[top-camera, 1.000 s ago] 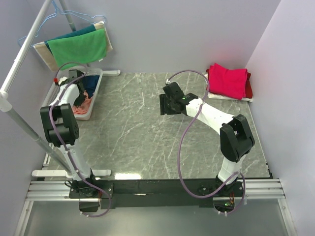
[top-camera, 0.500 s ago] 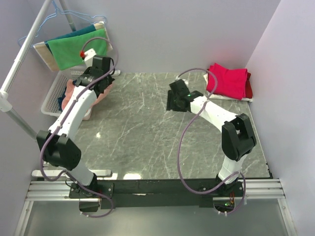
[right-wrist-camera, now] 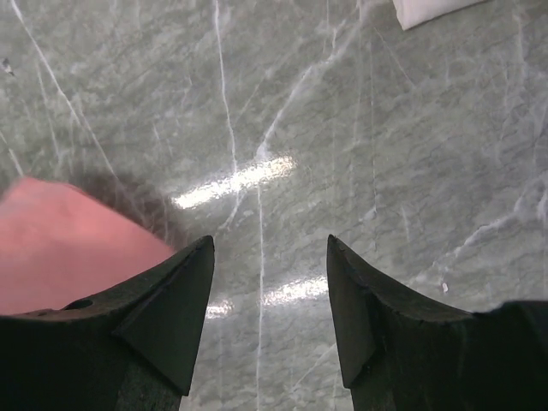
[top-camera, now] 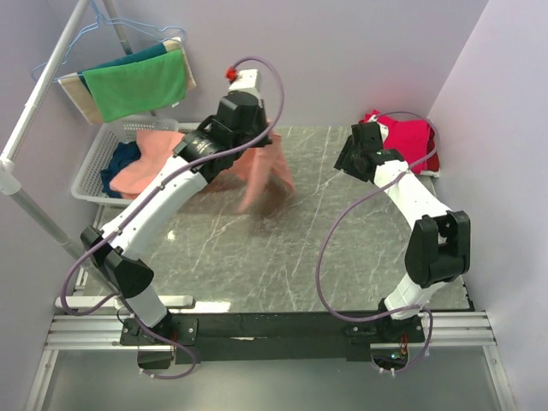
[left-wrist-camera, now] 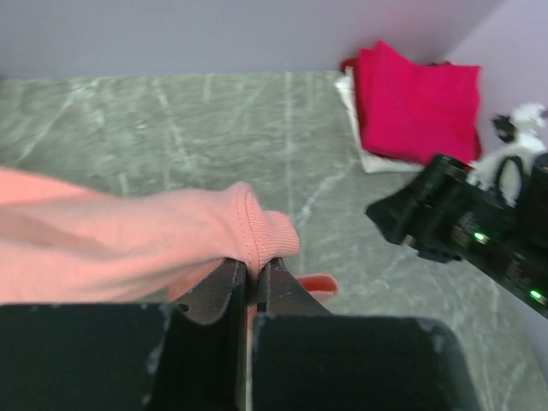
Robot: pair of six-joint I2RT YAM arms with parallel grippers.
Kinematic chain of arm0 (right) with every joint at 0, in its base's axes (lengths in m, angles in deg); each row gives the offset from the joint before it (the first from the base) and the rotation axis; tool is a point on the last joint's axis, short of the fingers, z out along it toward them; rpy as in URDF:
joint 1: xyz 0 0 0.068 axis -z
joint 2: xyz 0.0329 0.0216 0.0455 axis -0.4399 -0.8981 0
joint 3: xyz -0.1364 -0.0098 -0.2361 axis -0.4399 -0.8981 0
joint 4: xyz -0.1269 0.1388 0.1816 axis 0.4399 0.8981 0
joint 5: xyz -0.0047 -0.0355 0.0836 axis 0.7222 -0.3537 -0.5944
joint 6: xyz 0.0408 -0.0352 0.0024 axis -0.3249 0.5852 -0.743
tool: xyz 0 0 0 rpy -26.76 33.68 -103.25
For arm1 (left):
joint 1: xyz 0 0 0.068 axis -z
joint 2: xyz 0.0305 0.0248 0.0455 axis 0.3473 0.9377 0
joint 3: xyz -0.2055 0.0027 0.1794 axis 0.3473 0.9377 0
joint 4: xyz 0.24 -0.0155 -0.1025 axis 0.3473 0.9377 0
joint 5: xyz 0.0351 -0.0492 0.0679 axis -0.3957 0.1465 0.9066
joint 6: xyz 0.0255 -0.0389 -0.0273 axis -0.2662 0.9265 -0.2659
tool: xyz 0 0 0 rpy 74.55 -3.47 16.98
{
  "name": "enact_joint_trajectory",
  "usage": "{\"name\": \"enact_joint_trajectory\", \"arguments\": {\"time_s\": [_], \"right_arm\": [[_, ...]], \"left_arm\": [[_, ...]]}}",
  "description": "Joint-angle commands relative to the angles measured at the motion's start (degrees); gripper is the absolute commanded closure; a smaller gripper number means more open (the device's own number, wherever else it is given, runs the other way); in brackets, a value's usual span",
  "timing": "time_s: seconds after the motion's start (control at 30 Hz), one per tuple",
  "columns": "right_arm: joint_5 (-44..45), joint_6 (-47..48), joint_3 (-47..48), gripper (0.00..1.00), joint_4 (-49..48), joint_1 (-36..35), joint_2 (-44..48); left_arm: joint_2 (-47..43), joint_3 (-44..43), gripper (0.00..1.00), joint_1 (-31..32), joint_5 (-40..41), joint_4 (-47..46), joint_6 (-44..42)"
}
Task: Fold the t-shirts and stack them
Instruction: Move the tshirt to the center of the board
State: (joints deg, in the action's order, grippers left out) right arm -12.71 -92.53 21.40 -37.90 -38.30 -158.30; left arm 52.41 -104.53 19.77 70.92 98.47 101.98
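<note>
Salmon-orange t-shirt (top-camera: pixel 257 167): was pinched at a ribbed edge by the clenched left gripper (left-wrist-camera: pixel 252 272), fingers shut tight on the fabric. Was held up over the 11 o'clock part of the marble table (top-camera: pixel 257 257). Trailed from the grip toward 9 o'clock, onto the rim of the white basket (top-camera: pixel 90 167), and hung down toward 5 o'clock in a blurred fold. Could not be told whether that lower end touched the marble. Showed in the right wrist view as a pink patch at 8 o'clock.

Right gripper (right-wrist-camera: pixel 270 257): stood released, jaws wide apart with nothing between them, over bare marble near 1 o'clock. Sat just beside the folded crimson-pink t-shirt (top-camera: pixel 407 137) at the table's 2 o'clock corner.

Under that folded shirt: lay a white cloth (left-wrist-camera: pixel 370 158). Inside the basket: lay a dark navy garment (top-camera: pixel 120 158). Beyond the table at 11 o'clock: hung a green cloth (top-camera: pixel 137 86).
</note>
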Motion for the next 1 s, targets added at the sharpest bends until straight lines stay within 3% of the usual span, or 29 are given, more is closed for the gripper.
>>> {"name": "enact_joint_trajectory", "arguments": {"time_s": [0.0, 0.23, 0.4, 0.63, 0.83, 0.9, 0.97], "right_arm": [[0.24, -0.97, -1.61, 0.38, -0.36, 0.95, 4.19], [0.94, -1.58, -2.76, 0.38, -0.45, 1.31, 5.24], [1.03, -1.84, -2.41, 0.38, 0.08, 1.4, 4.19], [3.04, -2.81, -4.16, 0.38, 0.16, 3.33, 6.47], [3.49, -3.6, -5.93, 0.38, -0.45, 6.14, 8.76], [2.88, -3.43, -5.75, 0.38, -0.28, 6.23, 8.76], [2.09, -3.34, -5.66, 0.38, -0.19, 6.23, 8.58]], "left_arm": [[1.98, -5.35, 0.99, 2.26, -3.9, -2.11, -2.24], [3.12, -5.61, 0.99, 5.6, -9.25, -4.57, -6.36], [10.06, -15.36, 0.99, 11.23, -7.07, 0.44, -11.37], [14.38, -17.75, 0.99, 15.8, -7.6, 0.7, -14.97], [15.7, -18.72, 0.99, 15.98, -6.54, 0.36, -15.42], [16.05, -16.88, 0.87, 15.98, -2.97, -0.87, -15.51], [16.92, -14.95, 0.87, 15.8, 0.03, -0.7, -15.6]]}}
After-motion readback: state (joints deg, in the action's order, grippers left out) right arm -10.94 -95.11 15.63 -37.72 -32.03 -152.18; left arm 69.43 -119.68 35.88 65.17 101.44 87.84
